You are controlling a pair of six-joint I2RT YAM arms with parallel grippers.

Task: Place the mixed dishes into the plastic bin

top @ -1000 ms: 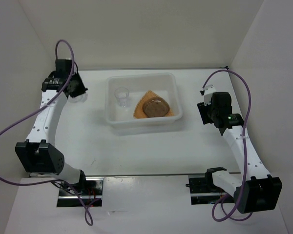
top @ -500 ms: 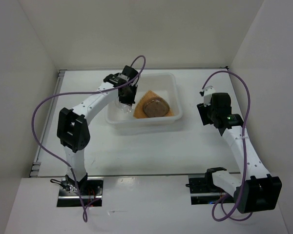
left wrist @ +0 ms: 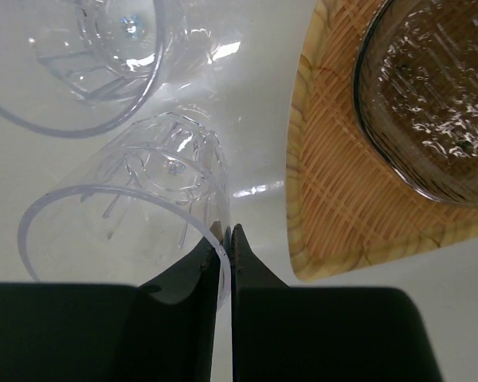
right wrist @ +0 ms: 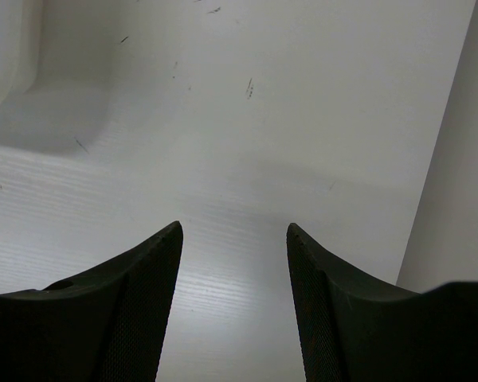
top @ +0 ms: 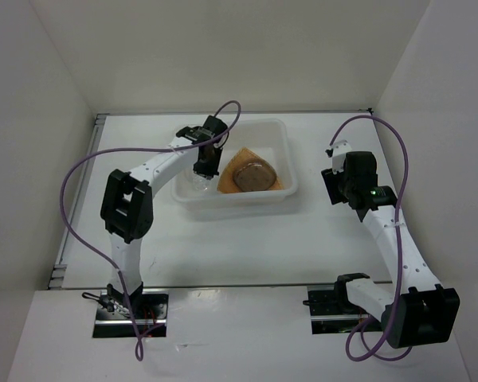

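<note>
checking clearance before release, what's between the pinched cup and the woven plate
Only bare bin floor, seen in the left wrist view: a strip of it separates the cup in the left gripper from the woven plate.

a white table (top: pixel 247 247), marked with a few small dark scuffs (right wrist: pixel 249 86), sits boxed in by a plain white back wall (top: pixel 239 56), left wall (top: pixel 32 159) and right wall (top: pixel 450 119), with a thin metal rail (top: pixel 60 263) along its left edge and metal plates (top: pixel 158 304) at its near edge.
</note>
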